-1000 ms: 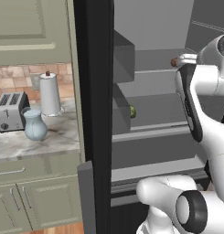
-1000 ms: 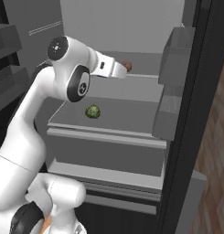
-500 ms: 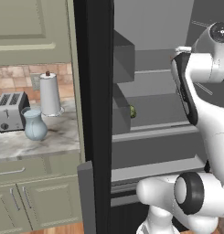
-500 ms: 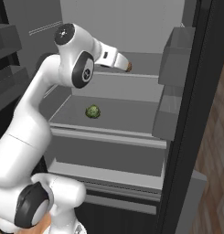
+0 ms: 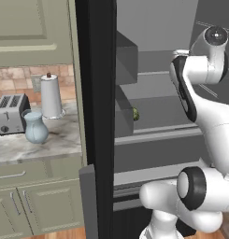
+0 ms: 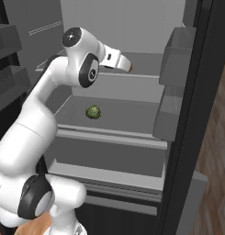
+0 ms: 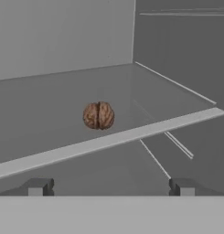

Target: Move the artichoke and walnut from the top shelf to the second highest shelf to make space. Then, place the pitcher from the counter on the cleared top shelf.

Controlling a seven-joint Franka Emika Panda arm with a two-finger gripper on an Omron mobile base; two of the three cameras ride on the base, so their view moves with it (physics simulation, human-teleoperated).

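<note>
The gripper [image 7: 109,186] stands with its jaws wide apart and empty, level with the top shelf [image 7: 109,141] and just outside its slim front edge. Straight ahead the walnut [image 7: 98,115] sits on that shelf, a little way in from the front edge and near its middle. One level down, the artichoke [image 6: 93,112] rests on the second highest shelf [image 6: 111,136], toward its left side and back from the thick front lip. So the first move looks done, the walnut is not yet grasped, and the pitcher [image 5: 35,126] waits on the counter [image 5: 50,144] near its front edge, beside the toaster [image 5: 11,113]. Since a second ago the arm has risen and the hand has pushed further toward the top shelf; the artichoke has not moved.
</note>
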